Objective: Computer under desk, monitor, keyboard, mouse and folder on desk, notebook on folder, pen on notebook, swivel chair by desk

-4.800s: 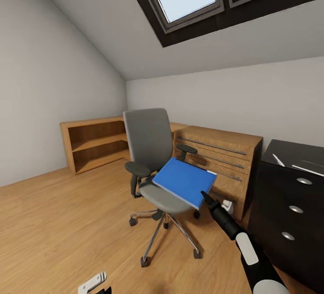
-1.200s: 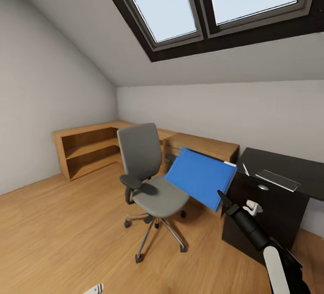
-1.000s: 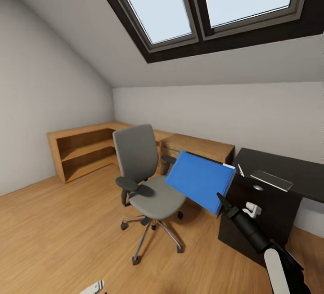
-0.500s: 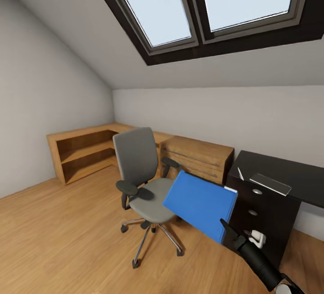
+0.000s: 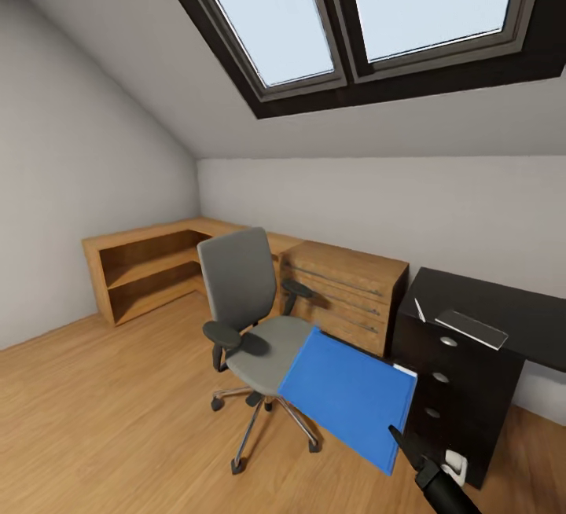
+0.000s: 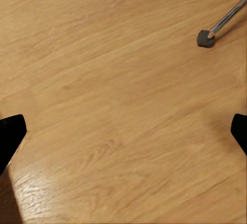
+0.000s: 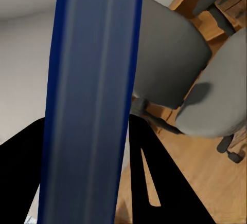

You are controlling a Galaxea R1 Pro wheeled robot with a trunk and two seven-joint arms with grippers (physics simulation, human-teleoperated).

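While my right gripper pinches the blue folder by its near corner, clear of the swivel chair, with the black desk just beside it, my left gripper hangs spread wide over bare wooden floor.

Swivel chair: stood on the floor mid-room, in front of the shelf unit and the drawer chest, both set along the back wall.
Desk: placed right of the drawer chest, just beside it; a flat item is laid on its top.
Folder: held off the floor by the right gripper, in front of the chair seat, left of the desk.
Skylights: set in the sloped ceiling overhead.
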